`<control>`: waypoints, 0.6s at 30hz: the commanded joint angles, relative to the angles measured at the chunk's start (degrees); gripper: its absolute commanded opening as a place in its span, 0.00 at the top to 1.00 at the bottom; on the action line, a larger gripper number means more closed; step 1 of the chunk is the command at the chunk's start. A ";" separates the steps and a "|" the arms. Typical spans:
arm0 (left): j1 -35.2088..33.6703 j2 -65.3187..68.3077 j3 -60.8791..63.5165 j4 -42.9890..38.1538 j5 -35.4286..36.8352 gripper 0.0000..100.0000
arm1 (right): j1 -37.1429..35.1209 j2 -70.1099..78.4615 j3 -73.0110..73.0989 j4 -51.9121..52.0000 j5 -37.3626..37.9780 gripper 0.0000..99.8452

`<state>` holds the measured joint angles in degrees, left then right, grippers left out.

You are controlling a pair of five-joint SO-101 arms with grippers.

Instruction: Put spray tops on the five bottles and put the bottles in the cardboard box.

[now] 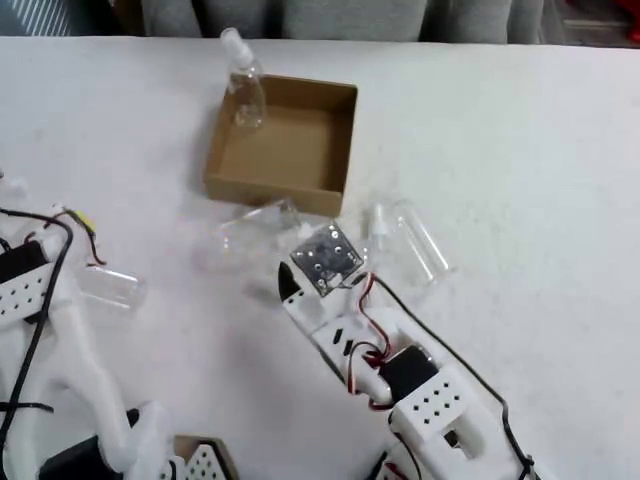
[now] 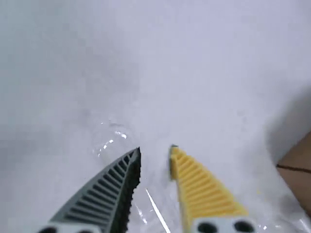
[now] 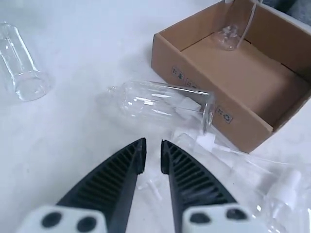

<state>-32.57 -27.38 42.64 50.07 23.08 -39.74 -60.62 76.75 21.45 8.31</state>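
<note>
Right gripper [image 3: 151,148] sat nearest the lens, its two black jaws parted by a narrow slit and closed on nothing. In the high view this arm occupied the lower centre of the frame. Its tips pointed toward an uncapped bottle [image 1: 250,225] that lay on its side just beside the front wall of the cardboard box [image 1: 335,130].

The box sat at upper centre on the white counter [image 1: 520,150]. A capped bottle [image 1: 243,90], with a spray top fitted, stood in the box's upper-left corner. A third bottle [image 1: 415,240] lay right of centre, with a white spray top at its left end. A fourth bottle [image 1: 110,287] lay open-mouthed at the left of the frame, beside the left arm.

Left gripper [image 2: 155,153] had one dark jaw and one yellow jaw, set slightly apart. Clear plastic showed close by the dark jaw's tip. Contact between the jaws and that plastic could not be determined.
</note>
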 commanded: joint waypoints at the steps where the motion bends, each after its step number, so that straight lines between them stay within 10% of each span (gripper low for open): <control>1: -3.65 0.04 -1.76 2.90 12.40 0.71 | 0.31 -1.19 -0.88 0.13 0.62 0.96; 18: -7.52 18.24 -12.40 8.53 21.45 0.60 | 0.31 -1.19 -0.88 0.13 2.20 0.96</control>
<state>-40.31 -9.36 33.85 57.63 43.21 -39.74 -60.62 76.75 21.45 8.31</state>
